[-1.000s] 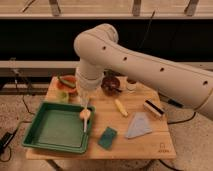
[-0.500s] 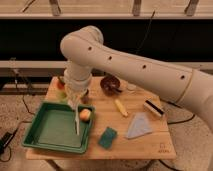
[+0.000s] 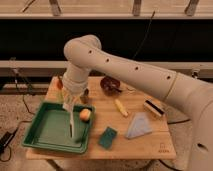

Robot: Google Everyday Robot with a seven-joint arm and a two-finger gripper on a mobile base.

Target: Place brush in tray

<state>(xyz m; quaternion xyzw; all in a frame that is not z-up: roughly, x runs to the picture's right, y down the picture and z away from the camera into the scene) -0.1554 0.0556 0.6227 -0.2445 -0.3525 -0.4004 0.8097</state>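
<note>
The robot's thick white arm (image 3: 135, 70) reaches in from the right and bends down over the left part of the pale wooden worktop (image 3: 130, 142), ending in the gripper (image 3: 68, 106) above the large shallow green plastic tray (image 3: 37, 142) with a raised rim. Below the gripper the long, slim, white-handled brush (image 3: 71, 122) is almost upright over the tray's inside, its lower end close to the tray floor; whether it touches cannot be told. The jaws are letting go of the brush's upper end, though the wrist hides much of them. A round orange-yellow fruit (image 3: 85, 114) sits at the tray's right rim. Just right of the tray lies a small flat green sponge (image 3: 107, 137), and beside it a light blue folded cloth (image 3: 140, 125). Farther back are a yellow banana-like piece (image 3: 121, 107), a dark red bowl (image 3: 110, 84) and a short tan scrub brush with black bristles (image 3: 153, 108).
</note>
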